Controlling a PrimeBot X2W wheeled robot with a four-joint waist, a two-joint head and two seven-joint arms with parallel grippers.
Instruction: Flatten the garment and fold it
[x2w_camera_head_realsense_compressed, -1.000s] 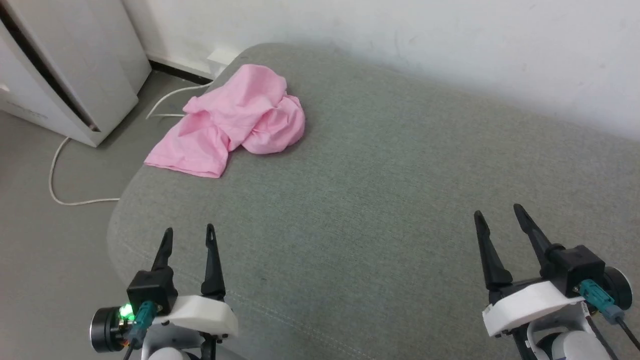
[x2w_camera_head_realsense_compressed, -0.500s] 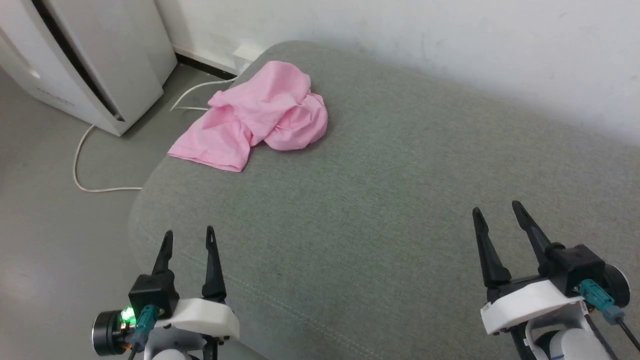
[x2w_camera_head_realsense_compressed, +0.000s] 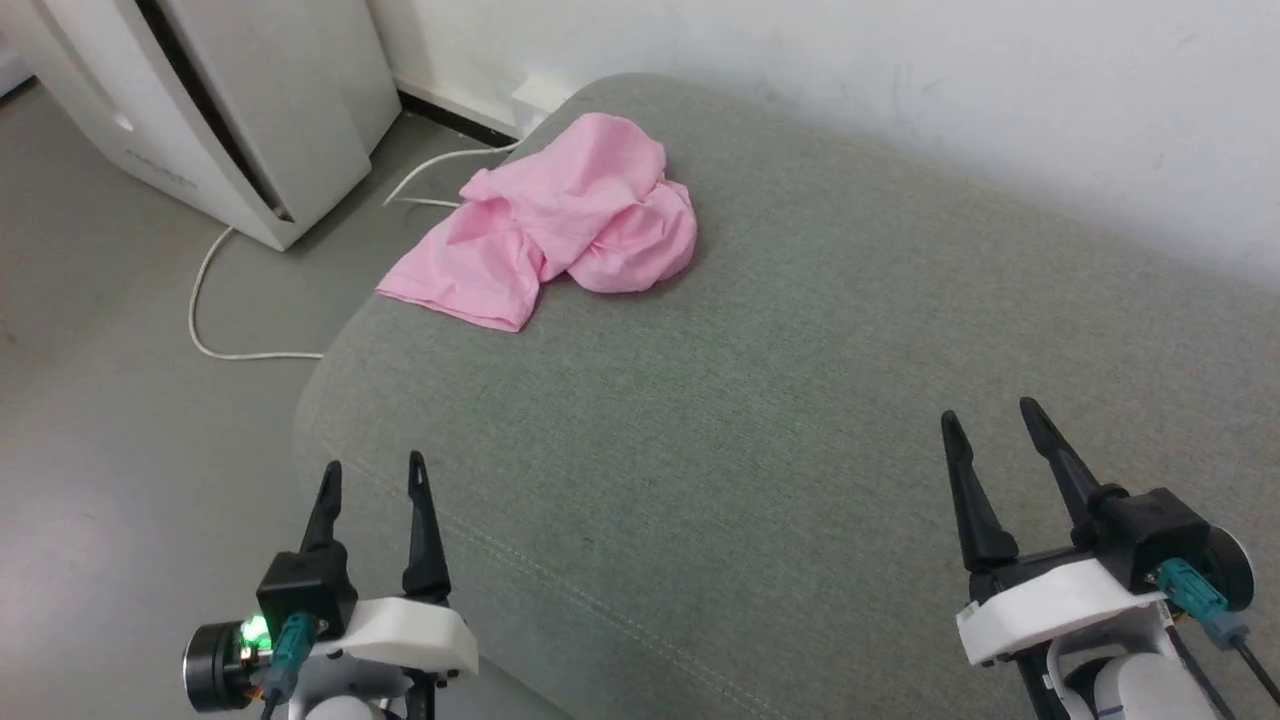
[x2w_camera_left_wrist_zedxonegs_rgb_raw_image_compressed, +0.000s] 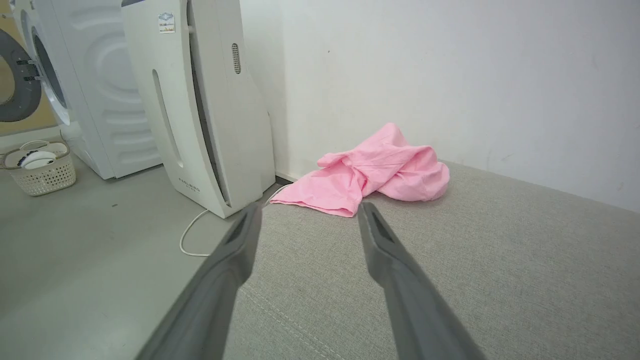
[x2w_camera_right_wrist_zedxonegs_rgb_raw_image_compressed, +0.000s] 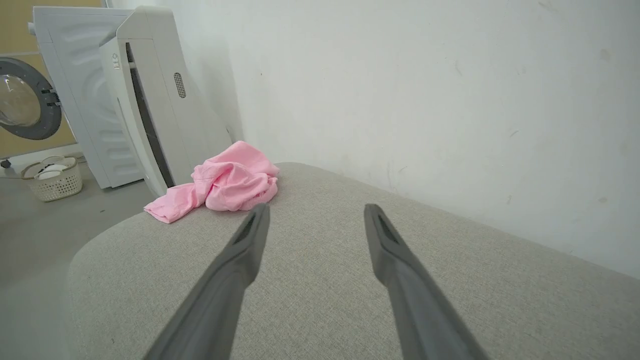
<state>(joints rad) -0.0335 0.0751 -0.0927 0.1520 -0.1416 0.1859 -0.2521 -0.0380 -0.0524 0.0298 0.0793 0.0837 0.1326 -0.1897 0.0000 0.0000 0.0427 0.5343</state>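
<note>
At far left, in the left wrist view, a white front-loading washing machine (x2w_camera_left_wrist_zedxonegs_rgb_raw_image_compressed: 60, 85) stands on the grey floor (x2w_camera_head_realsense_compressed: 120, 420) with its round door swung open, and a small pale laundry basket (x2w_camera_left_wrist_zedxonegs_rgb_raw_image_compressed: 42, 172) sits on the floor before it. Just right of the machine stands a tall white slanted appliance (x2w_camera_head_realsense_compressed: 250, 110) with a dark slot down its side. A white cable (x2w_camera_head_realsense_compressed: 212, 310) loops over the floor from that appliance toward a small white plate (x2w_camera_head_realsense_compressed: 540, 92) low on the wall, above a black skirting strip. The work surface is a broad grey-green sofa cushion (x2w_camera_head_realsense_compressed: 760, 400) with rounded corners and a stitched seam running across its near part. Its far side lies against a plain white wall (x2w_camera_head_realsense_compressed: 900, 90) marked with faint scuffs. The garment (x2w_camera_head_realsense_compressed: 560, 225), light pink and wrinkled, lies bunched at the cushion's far left corner close to the wall, one flatter flap spread out to the rounded left edge and the rest heaped in soft folds. The left pincer (x2w_camera_head_realsense_compressed: 374, 462) hovers over the cushion's near left edge, fingers spread wide and holding nothing, well apart from the garment, with plain weave between them. The right pincer (x2w_camera_head_realsense_compressed: 988, 410) hangs over the near right part, likewise wide and empty, farther from the garment.
</note>
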